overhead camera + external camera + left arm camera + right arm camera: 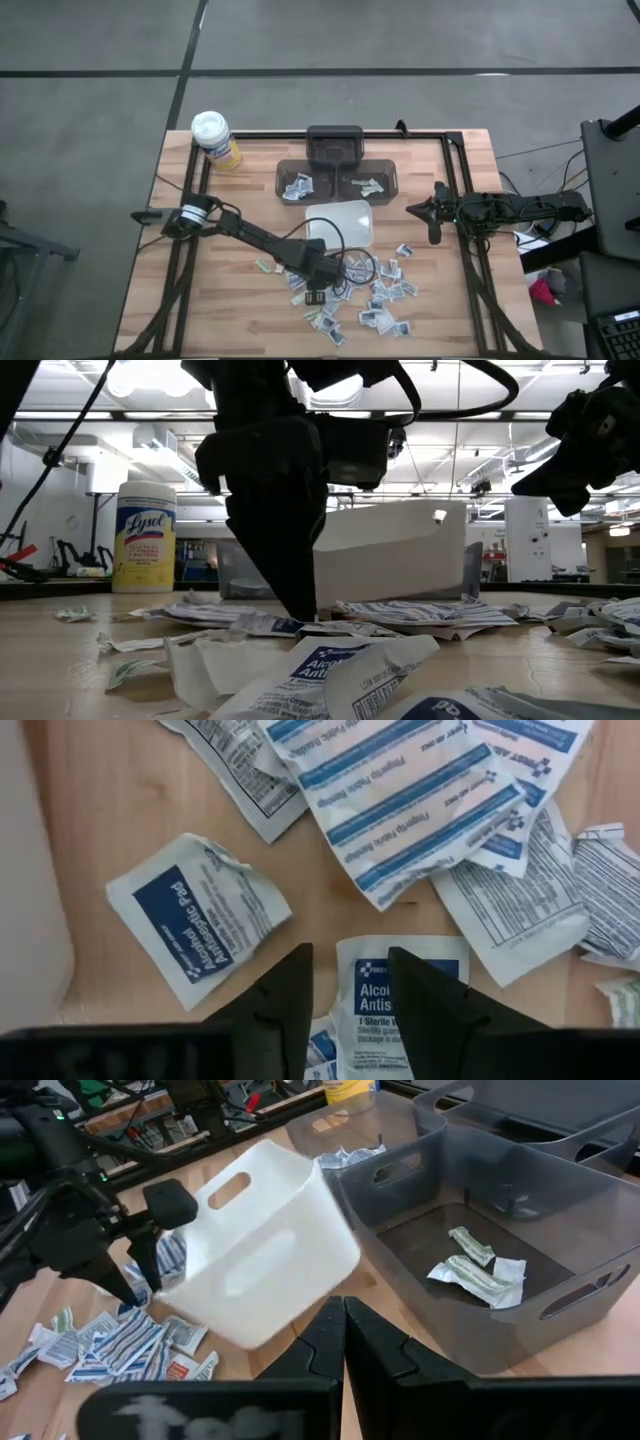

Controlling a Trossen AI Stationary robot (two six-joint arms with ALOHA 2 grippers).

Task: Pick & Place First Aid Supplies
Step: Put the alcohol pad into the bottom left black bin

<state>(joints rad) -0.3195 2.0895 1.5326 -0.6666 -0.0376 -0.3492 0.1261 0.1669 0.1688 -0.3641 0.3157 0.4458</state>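
Several small first aid packets (385,295) lie scattered flat on the wooden table near its front edge. My left gripper (350,960) points steeply down over them, open. An alcohol pad packet (372,1005) lies under the gap and under one finger. An antiseptic pad packet (195,915) lies beside it. In the low view the left gripper (300,610) reaches down to the packets. My right gripper (415,210) waits shut at the table's right side, with nothing in it. My left gripper comes down on the alcohol pad packet's edge (345,955) from above, with one finger (415,990) over the packet and the other beside it. I cannot tell whether the fingertips touch the packet or the table.
A tipped white tray (340,222) lies just behind the packets. Behind it stand two grey bins (385,178), one with white packets (298,187), one with greenish packets (475,1270), and a dark bin (335,145). A yellow canister (215,140) stands far left.
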